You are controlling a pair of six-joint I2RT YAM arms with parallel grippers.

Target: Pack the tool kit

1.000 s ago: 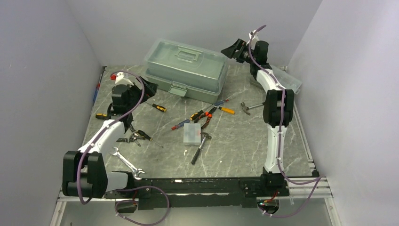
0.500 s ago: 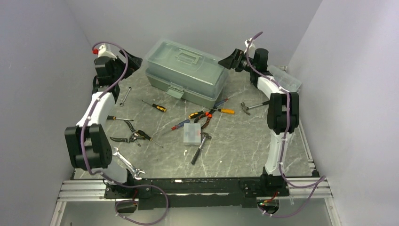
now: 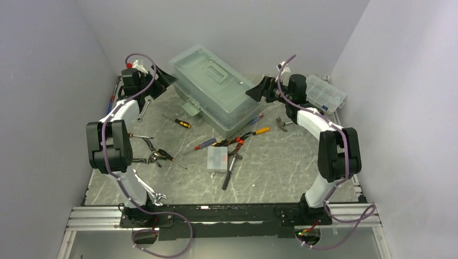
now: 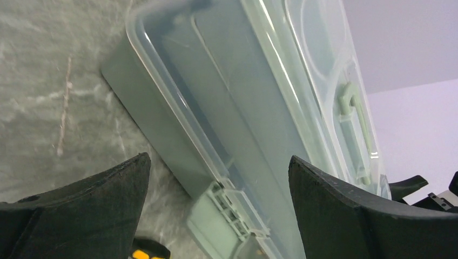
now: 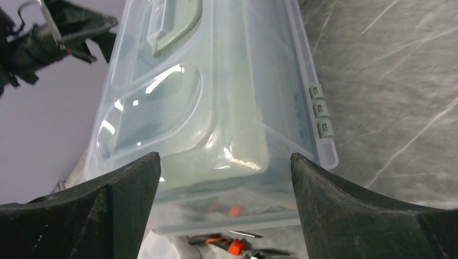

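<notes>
The tool kit (image 3: 213,89) is a large sage-green box with a clear lid and top handle. It lies shut and skewed at the back of the table. My left gripper (image 3: 167,81) is open at its far left end. In the left wrist view the tool kit (image 4: 259,108) and its front latch (image 4: 232,210) lie just beyond my left gripper (image 4: 219,158). My right gripper (image 3: 255,91) is open at the box's right end. The right wrist view looks along the lid (image 5: 216,81) past my right gripper (image 5: 224,156). Neither gripper holds anything.
A clear organizer (image 3: 325,93) sits at the back right. A small translucent case (image 3: 217,158), two hammers (image 3: 231,170) (image 3: 282,123), screwdrivers (image 3: 178,122), red-handled pliers (image 3: 235,141), dark pliers (image 3: 154,158) and a wrench (image 3: 146,187) lie scattered in front of the box.
The left arm swung to the box's left end. The right gripper came to its right end. The box turned, right end nearer, nudging tools forward.
</notes>
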